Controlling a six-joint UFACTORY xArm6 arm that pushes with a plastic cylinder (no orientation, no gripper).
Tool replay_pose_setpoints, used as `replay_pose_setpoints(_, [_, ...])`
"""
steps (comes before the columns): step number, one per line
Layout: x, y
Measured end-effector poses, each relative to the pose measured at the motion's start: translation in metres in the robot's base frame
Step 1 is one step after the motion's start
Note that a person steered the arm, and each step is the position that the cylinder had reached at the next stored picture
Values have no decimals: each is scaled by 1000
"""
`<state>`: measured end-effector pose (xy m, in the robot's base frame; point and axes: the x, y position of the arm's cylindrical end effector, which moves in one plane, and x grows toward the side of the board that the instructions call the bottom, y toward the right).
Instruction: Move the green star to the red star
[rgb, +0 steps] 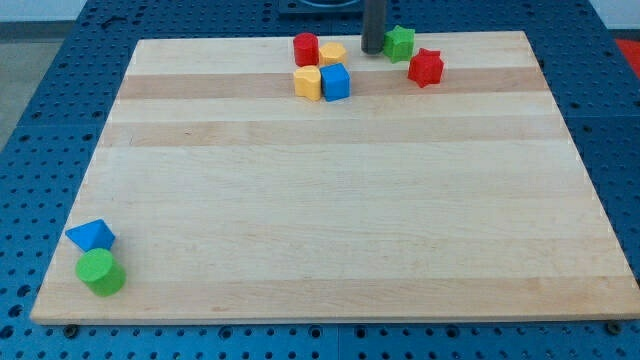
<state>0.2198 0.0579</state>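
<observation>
The green star lies near the view's top edge of the wooden board, right of centre. The red star lies just below and to the right of it, close but with a small gap. My tip stands right against the green star's left side. The dark rod comes down from the view's top.
A red cylinder, a yellow block, a yellow block and a blue cube cluster left of my tip. A blue triangular block and a green cylinder sit at the bottom left corner. The board lies on a blue perforated table.
</observation>
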Motion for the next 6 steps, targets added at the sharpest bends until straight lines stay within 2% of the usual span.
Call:
replay_pose_setpoints(2, [-22,3])
replay_pose_setpoints(4, [3,6])
replay_pose_setpoints(6, [5,42])
